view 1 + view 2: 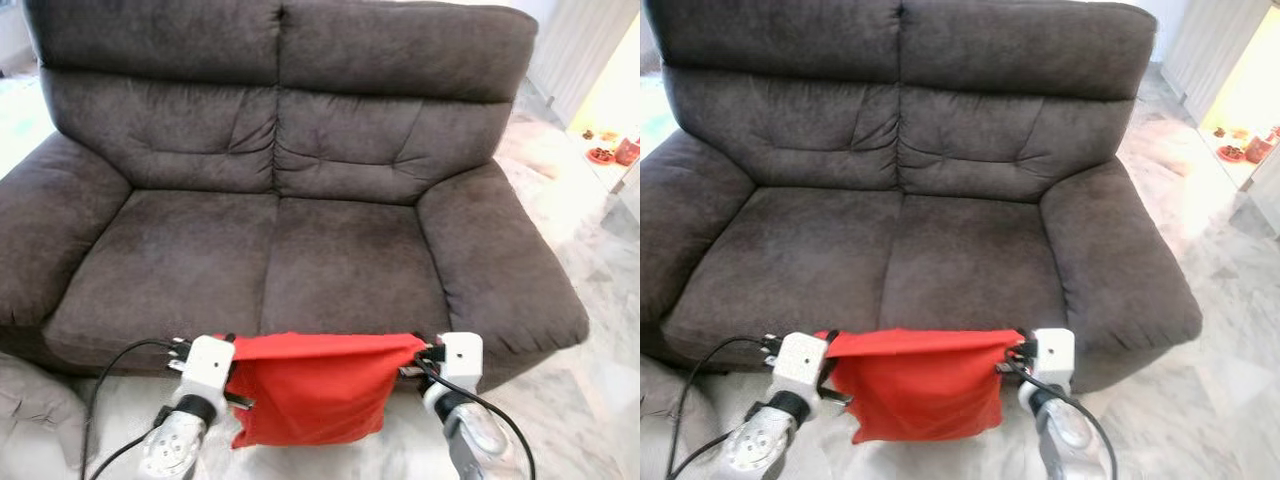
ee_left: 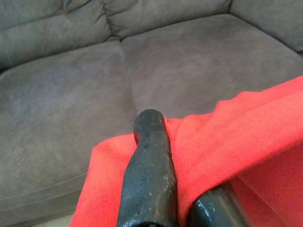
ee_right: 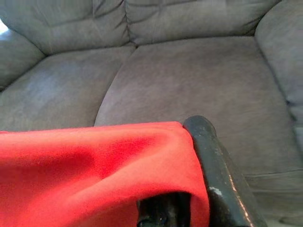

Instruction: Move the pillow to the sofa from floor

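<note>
A red pillow (image 1: 315,390) hangs stretched between my two grippers, just in front of the dark brown sofa (image 1: 290,200) and level with its seat edge. My left gripper (image 1: 233,345) is shut on the pillow's top left corner, and my right gripper (image 1: 418,345) is shut on its top right corner. In the left wrist view a black finger (image 2: 149,175) presses on the red fabric (image 2: 246,137). The right wrist view has a finger (image 3: 218,165) clamped over the pillow's edge (image 3: 94,161), with the seat cushions beyond.
The sofa has two wide seat cushions (image 1: 350,260) and thick armrests (image 1: 500,260) on both sides. A grey cushion or fabric (image 1: 35,410) lies on the floor at the left. Marble floor (image 1: 600,260) extends to the right, with small red objects (image 1: 612,150) far off.
</note>
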Controlling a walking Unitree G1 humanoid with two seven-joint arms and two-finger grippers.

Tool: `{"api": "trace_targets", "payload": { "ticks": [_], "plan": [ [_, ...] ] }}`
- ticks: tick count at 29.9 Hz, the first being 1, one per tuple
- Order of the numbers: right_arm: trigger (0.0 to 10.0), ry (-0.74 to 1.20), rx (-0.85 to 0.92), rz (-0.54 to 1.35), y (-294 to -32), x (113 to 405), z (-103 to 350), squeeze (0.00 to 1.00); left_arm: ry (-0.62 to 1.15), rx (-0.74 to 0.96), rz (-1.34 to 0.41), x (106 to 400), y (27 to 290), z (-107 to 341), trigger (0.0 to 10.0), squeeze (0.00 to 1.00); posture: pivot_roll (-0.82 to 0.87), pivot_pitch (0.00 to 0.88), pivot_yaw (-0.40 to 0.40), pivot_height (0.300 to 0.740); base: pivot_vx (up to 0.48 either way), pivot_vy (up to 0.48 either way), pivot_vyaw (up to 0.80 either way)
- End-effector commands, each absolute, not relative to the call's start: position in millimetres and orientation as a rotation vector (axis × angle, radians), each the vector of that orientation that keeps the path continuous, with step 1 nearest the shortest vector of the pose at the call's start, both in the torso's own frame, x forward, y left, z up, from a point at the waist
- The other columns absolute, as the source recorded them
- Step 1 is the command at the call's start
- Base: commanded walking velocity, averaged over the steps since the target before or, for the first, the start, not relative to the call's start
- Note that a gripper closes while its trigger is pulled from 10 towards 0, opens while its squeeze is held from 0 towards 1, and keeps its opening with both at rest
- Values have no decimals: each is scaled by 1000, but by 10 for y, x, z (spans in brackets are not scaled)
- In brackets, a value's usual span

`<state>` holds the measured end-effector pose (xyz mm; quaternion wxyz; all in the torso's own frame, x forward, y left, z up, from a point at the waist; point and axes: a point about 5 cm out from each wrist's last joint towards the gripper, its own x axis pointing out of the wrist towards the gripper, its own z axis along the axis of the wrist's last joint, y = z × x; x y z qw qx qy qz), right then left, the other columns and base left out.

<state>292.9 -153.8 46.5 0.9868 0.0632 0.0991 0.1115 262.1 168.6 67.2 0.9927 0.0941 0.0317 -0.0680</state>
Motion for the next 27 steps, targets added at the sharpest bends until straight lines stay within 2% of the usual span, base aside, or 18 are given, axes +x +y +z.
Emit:
{"api": "trace_targets", "payload": {
  "ticks": [1, 8, 19, 27],
  "plan": [
    [10000, 145, 139, 184, -1653, 2940, 538, 0, -2, 173, -121, 2678, 1698, 805, 10000, 0, 121, 101, -12, 740, 0, 0, 0],
    [10000, 136, 137, 184, -1641, 2950, 556, 0, -18, 150, -109, 2679, 1746, 835, 10000, 0, 122, 115, -12, 740, 0, 0, 0],
    [10000, 97, 136, 186, -1611, 2984, 630, 0, -80, 233, -76, 2716, 1860, 983, 10000, 0, 119, 133, -6, 740, 0, 0, 0],
    [10000, 80, 165, 180, -1595, 3000, 669, 0, -80, 235, -73, 2731, 1871, 1001, 10000, 0, 120, 136, -5, 740, 256, 0, -106]
  ]
}}
